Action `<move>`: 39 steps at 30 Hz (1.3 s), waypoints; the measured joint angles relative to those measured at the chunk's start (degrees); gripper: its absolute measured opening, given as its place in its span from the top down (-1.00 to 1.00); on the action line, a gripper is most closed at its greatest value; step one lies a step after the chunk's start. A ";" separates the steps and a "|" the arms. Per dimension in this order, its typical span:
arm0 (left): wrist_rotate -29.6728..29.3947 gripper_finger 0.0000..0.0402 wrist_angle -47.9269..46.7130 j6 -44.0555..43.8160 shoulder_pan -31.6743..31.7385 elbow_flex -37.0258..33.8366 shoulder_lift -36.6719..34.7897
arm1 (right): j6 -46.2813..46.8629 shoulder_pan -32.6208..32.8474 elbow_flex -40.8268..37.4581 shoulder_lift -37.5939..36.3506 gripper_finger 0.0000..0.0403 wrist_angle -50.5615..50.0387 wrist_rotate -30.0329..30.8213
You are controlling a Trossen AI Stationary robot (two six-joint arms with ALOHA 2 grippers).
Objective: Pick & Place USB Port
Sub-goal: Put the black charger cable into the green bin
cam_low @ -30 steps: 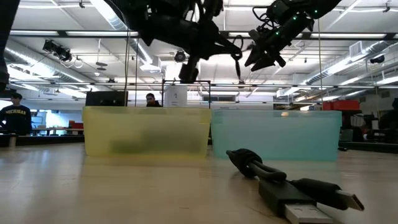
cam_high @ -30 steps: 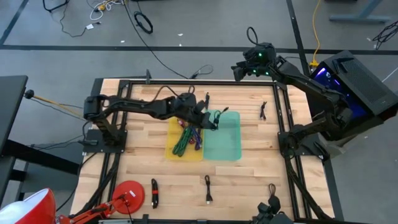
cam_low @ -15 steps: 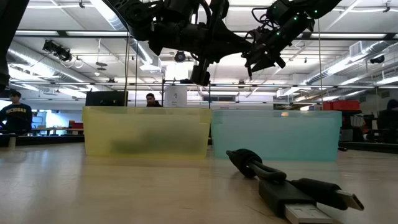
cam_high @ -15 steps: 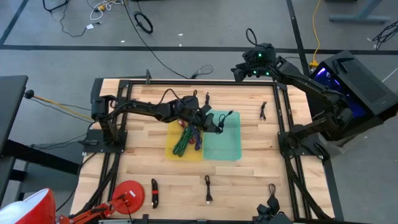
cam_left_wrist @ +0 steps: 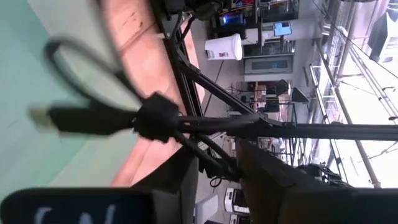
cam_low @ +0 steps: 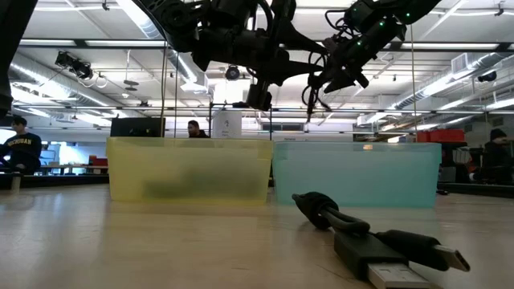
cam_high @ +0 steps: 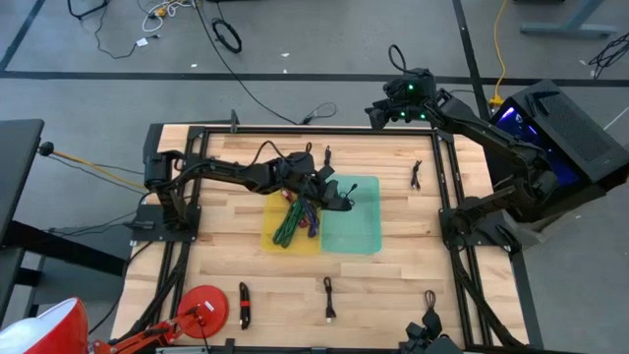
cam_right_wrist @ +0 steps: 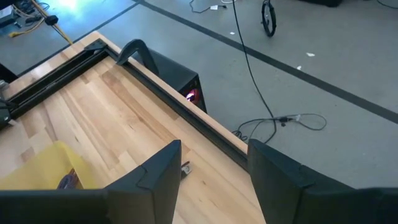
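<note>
My left gripper [cam_high: 332, 193] reaches from the table's left and is above the seam between the yellow bin [cam_high: 280, 236] and the teal bin [cam_high: 362, 224]. Its fingers [cam_left_wrist: 177, 183] are open. A bundled black USB cable [cam_left_wrist: 152, 116] is in the air just past the fingertips, blurred, over the teal bin; the low view shows the USB cable [cam_low: 310, 100] below the gripper, above the bin's rim. My right gripper [cam_right_wrist: 214, 155] is open with nothing between its fingers. It waits high over the table's far edge [cam_high: 377, 110].
The yellow bin holds several green, purple and red cables [cam_high: 295, 218]. Loose black cables lie on the wood at the far side [cam_high: 417, 175] and near edge [cam_high: 328, 298], one close to the low camera [cam_low: 369, 237]. A red round thing [cam_high: 203, 307] lies near left.
My left arm has stretched a little toward the table's right and its gripper has tipped, bringing the black cable over the teal bin. The cable has drawn in from a spread loop and now shows lower under the fingers. My right arm has kept still.
</note>
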 joint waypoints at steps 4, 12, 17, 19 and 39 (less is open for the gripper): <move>0.87 0.32 1.86 0.02 0.26 0.00 0.00 | 0.02 0.00 0.00 0.00 0.08 0.00 0.00; 1.13 0.16 2.07 1.13 2.32 0.00 0.00 | 0.09 0.00 0.00 0.00 0.08 0.02 0.00; 0.50 0.16 2.79 4.11 6.81 0.00 -0.07 | 0.11 0.00 0.00 0.00 0.08 -0.64 0.00; 0.60 0.17 2.33 5.04 9.29 0.00 -0.07 | 0.18 0.02 0.00 0.00 0.08 -0.84 0.00; -0.70 0.18 -25.48 23.13 27.21 3.58 1.56 | 3.24 0.79 0.00 0.00 0.08 0.51 0.02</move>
